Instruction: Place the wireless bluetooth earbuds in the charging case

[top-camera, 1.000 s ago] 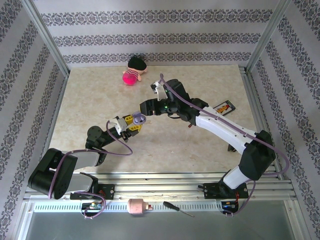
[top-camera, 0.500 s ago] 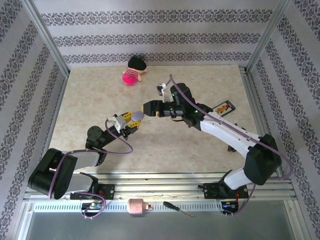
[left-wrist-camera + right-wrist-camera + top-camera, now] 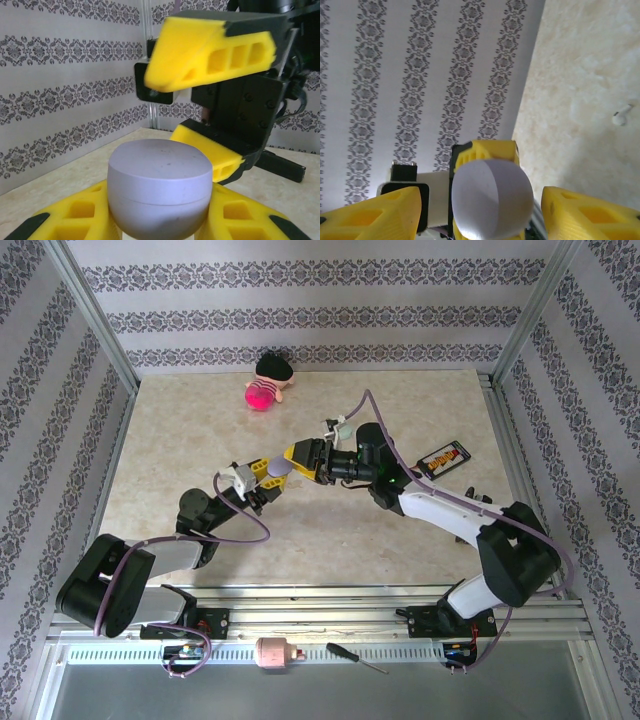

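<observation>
My left gripper (image 3: 159, 222) is shut on the lavender charging case (image 3: 159, 187), which it holds upright above the table with the lid down. From above, the case (image 3: 279, 469) sits between the two arms. My right gripper (image 3: 482, 220) is open, and its yellow fingers (image 3: 375, 215) stand on either side of the case (image 3: 492, 202) without touching it. In the left wrist view one right finger (image 3: 210, 50) hangs above the case and the other is behind it. One white earbud (image 3: 621, 118) lies on the marble table.
A pink doll (image 3: 268, 383) lies at the back of the table (image 3: 180, 430). A black card (image 3: 446, 456) lies at the right. A screwdriver (image 3: 357, 657) and a pink cylinder (image 3: 272, 651) rest on the front rail. Patterned walls close in three sides.
My right gripper has turned, with its open fingers level with the case. My left gripper has moved slightly up with the case still in it.
</observation>
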